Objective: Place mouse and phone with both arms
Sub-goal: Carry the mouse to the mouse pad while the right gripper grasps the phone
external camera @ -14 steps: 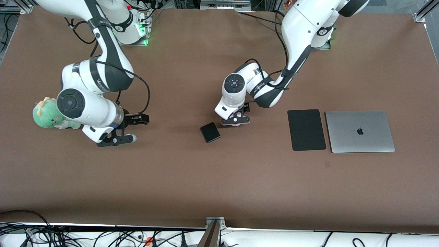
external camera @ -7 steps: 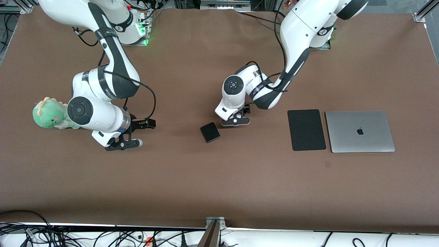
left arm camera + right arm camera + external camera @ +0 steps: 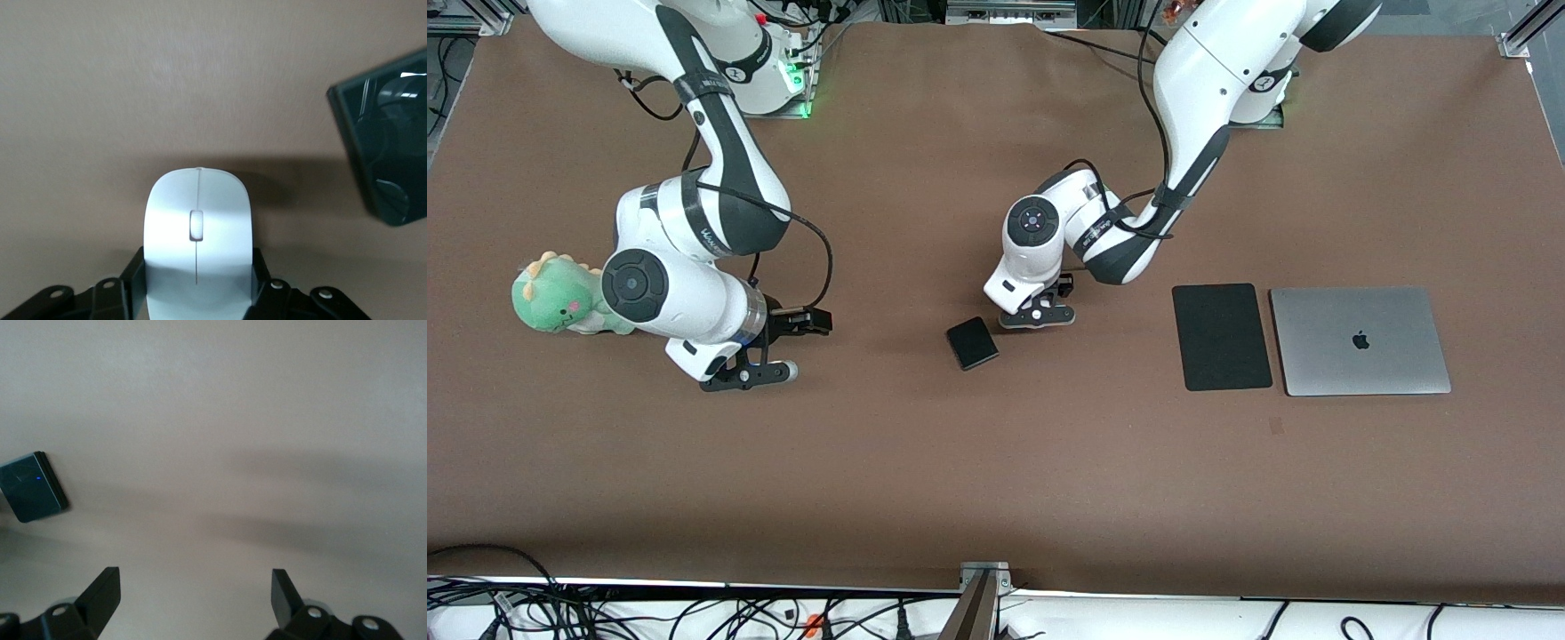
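Right now I see my left gripper (image 3: pixel 1039 313) low near the middle of the brown table (image 3: pixel 996 480), its black fingers (image 3: pixel 132 283) pressed against both sides of the small glossy white oval mouse (image 3: pixel 197 250) with the thin grey line down its middle. From the left wrist view the mouse sits squarely between those fingers; I cannot tell whether it is touching the table or just lifted off it. The small black, nearly square phone with rounded corners (image 3: pixel 972 343) lies flat on the table just beside that gripper, a little nearer to the front camera and toward the right arm's end.

My right gripper (image 3: pixel 769 344) hangs over bare table toward the right arm's end, fingers (image 3: pixel 100 591) spread wide with nothing between them, close to a green plush dinosaur toy (image 3: pixel 551 294). Toward the left arm's end lie a flat black rectangular mouse pad (image 3: pixel 1221 336) and, just beside it, a closed silver laptop (image 3: pixel 1359 340).
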Robot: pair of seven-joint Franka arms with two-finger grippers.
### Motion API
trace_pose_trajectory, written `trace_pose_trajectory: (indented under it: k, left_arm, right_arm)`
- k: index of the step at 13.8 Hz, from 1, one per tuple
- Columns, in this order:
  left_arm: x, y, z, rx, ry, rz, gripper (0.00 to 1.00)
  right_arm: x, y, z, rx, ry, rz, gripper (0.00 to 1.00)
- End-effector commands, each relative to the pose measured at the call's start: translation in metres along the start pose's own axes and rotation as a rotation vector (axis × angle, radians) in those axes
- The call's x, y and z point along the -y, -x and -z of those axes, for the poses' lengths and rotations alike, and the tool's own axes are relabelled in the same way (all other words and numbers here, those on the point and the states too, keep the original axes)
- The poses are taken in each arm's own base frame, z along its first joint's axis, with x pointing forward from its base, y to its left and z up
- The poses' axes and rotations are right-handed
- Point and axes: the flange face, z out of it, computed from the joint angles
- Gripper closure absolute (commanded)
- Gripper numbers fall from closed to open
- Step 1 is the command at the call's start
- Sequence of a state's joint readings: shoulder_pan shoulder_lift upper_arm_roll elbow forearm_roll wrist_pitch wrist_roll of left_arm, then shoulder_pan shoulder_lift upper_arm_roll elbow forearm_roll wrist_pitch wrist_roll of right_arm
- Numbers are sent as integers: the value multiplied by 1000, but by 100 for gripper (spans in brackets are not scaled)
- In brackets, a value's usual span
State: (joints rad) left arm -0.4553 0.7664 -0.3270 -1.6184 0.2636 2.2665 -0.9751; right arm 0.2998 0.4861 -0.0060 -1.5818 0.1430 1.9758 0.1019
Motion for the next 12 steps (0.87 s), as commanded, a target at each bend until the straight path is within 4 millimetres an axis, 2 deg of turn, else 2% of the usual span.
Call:
trace_pose_trajectory:
  k: [1, 3, 5, 7, 9, 10, 12]
  left_arm:
    - [27, -23, 55, -23, -70, 27, 63]
    - [61, -42, 89, 6, -113, 17, 63]
    - [121, -71, 106, 74, -171, -14, 63]
    - [182, -98, 102, 153, -199, -36, 63]
    - [242, -123, 93, 199, -182, -80, 63]
    - [266, -131, 88, 215, -168, -114, 63]
    - [300, -145, 80, 233, -145, -138, 63]
  right_arm:
    - [12, -4, -3, -27, -16, 7, 0]
    - [22, -5, -6, -51, -16, 25, 0]
    - [41, -7, -10, -86, -16, 54, 0]
    - [58, -10, -20, -127, -12, 97, 0]
    - [89, -9, -30, -170, -15, 161, 0]
    - [103, -7, -37, -183, -16, 177, 0]
    - [137, -1, -56, -209, -19, 223, 0]
